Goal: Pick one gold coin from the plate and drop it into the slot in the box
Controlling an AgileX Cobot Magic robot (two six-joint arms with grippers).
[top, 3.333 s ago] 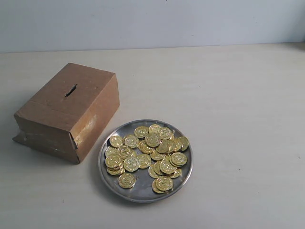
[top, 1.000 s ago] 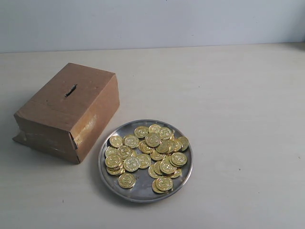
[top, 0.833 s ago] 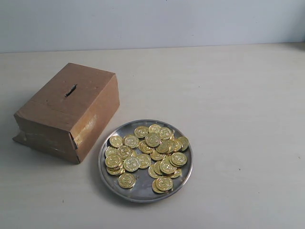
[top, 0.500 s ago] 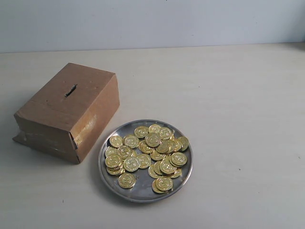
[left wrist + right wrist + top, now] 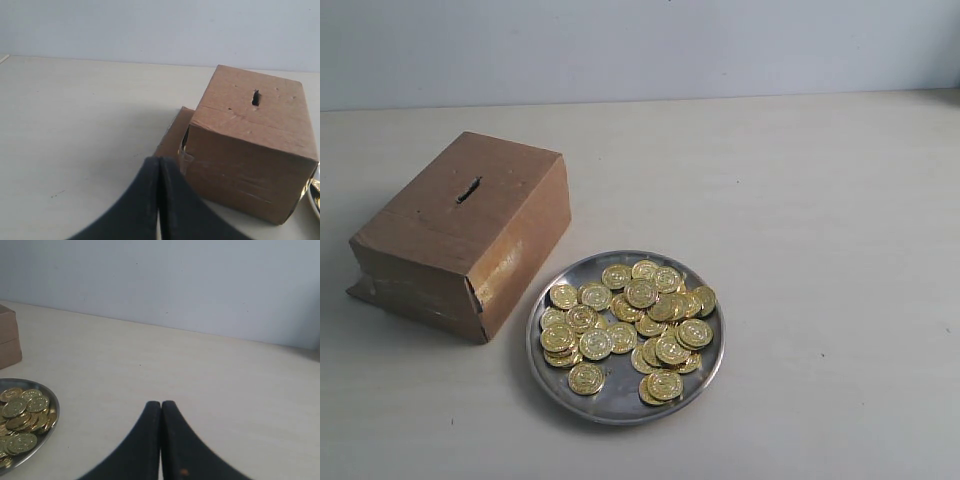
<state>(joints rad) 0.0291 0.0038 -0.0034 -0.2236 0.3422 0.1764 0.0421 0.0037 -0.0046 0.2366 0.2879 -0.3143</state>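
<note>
A silver plate (image 5: 560, 392) heaped with gold coins (image 5: 642, 293) sits in the exterior view's lower middle. Left of it stands the brown cardboard box (image 5: 440, 235) with a dark slot (image 5: 469, 189) in its top face. Neither arm shows in the exterior view. In the left wrist view my left gripper (image 5: 159, 161) is shut and empty, short of the box (image 5: 250, 165) and its slot (image 5: 255, 97). My right gripper (image 5: 161, 404) is shut and empty over bare table, with the plate (image 5: 53, 425) and coins (image 5: 22, 412) off to one side.
The pale table (image 5: 820, 220) runs back to a light wall (image 5: 640, 45). A loose cardboard flap (image 5: 172, 137) sticks out at the box's base near my left gripper.
</note>
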